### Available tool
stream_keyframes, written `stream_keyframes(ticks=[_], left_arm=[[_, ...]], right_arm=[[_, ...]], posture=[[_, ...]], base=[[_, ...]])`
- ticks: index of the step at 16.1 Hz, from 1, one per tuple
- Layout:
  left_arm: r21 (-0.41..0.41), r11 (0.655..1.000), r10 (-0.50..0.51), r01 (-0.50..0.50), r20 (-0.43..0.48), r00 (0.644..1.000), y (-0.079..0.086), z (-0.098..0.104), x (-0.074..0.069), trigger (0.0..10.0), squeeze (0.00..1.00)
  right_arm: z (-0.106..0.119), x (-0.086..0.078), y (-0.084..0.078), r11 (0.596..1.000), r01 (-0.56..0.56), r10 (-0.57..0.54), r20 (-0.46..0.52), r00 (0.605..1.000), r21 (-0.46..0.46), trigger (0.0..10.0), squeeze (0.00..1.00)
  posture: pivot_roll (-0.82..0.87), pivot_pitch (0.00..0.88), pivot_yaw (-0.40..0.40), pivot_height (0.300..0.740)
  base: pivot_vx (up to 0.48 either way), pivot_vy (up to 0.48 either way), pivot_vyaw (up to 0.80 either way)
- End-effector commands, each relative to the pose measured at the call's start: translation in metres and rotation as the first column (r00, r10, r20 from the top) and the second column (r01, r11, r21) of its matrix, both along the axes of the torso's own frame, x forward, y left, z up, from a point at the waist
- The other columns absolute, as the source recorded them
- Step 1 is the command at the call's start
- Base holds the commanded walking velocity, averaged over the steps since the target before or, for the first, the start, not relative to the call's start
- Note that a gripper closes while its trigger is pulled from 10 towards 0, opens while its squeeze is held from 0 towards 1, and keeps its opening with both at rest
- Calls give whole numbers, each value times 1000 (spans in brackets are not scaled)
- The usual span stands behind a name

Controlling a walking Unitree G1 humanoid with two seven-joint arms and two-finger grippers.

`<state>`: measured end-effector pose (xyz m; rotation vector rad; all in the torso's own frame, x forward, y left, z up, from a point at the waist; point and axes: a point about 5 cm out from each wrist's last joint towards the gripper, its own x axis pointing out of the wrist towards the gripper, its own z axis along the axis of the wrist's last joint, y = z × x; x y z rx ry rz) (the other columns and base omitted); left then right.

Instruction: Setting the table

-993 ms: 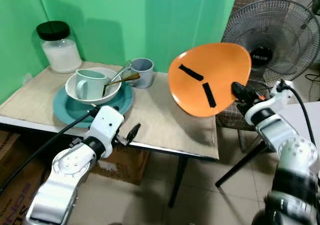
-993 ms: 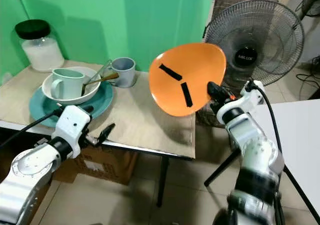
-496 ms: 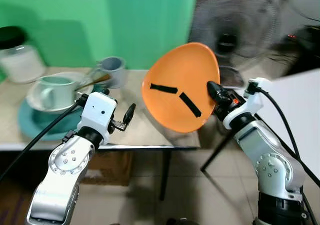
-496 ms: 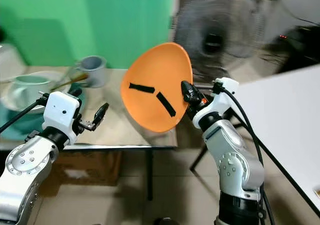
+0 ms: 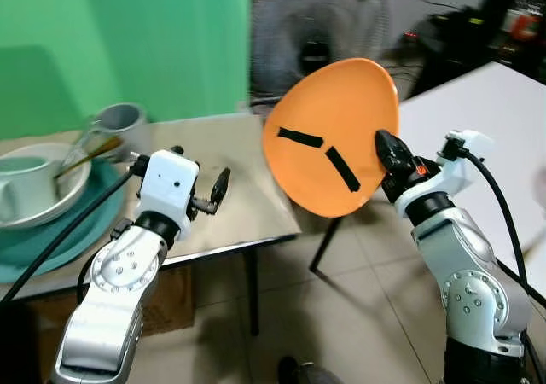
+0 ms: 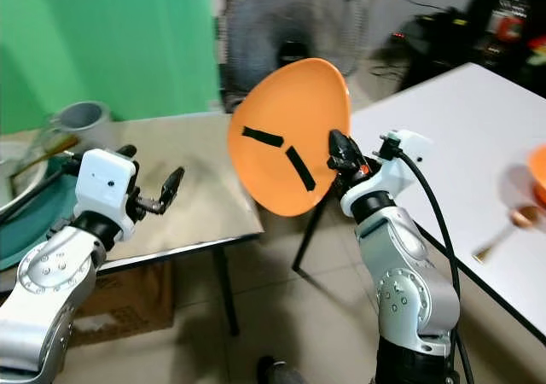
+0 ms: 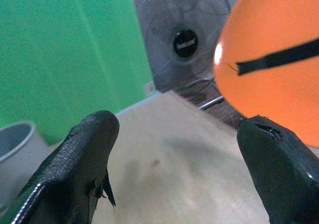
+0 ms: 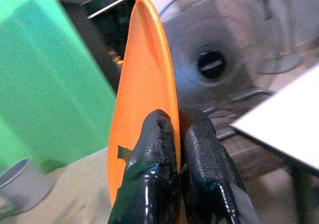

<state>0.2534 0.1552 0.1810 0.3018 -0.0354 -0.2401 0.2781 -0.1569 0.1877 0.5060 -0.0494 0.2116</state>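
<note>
Beige table [image 5: 247, 188]: spoon in bowl [image 5: 34, 198] | right hand [image 8: 175, 149] pinches orange plate [image 5: 331, 136] | left hand [image 5: 215, 192] spread, empty

the right gripper [image 5: 380, 141] pinched the rim of an orange plate [image 5: 331, 136] marked with two black strips, held tilted on edge beyond the beige table [image 5: 247, 171] corner. the left gripper [image 5: 220, 187] hung above the tabletop, fingers apart. a grey cup [image 5: 122, 121] stood beside a white bowl [image 5: 38, 198] on a teal plate [image 5: 51, 239]. a fan [image 5: 303, 26] stood blurred behind.
</note>
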Motion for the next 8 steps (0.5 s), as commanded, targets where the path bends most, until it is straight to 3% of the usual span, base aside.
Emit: stream_keyframes(ticks=[1,5,8], left_arm=[[-10,1000,18,-18,-31,999,0,-4,2,10000,0],[-86,994,54,-60,-76,996,1,-9,4,10000,0],[-72,991,110,-115,-74,991,8,-12,3,10000,0]], right_arm=[[11,-4,-4,999,50,-50,50,997,4,10000,0],[11,-1,-4,997,80,-80,22,997,0,10000,0],[10,0,-2,997,74,-74,8,997,-14,10000,0]], posture=[[-29,0,-27,740],[-32,0,-31,740],[-28,0,-40,740]], base=[[0,0,-800],[0,0,-800],[0,0,-800]])
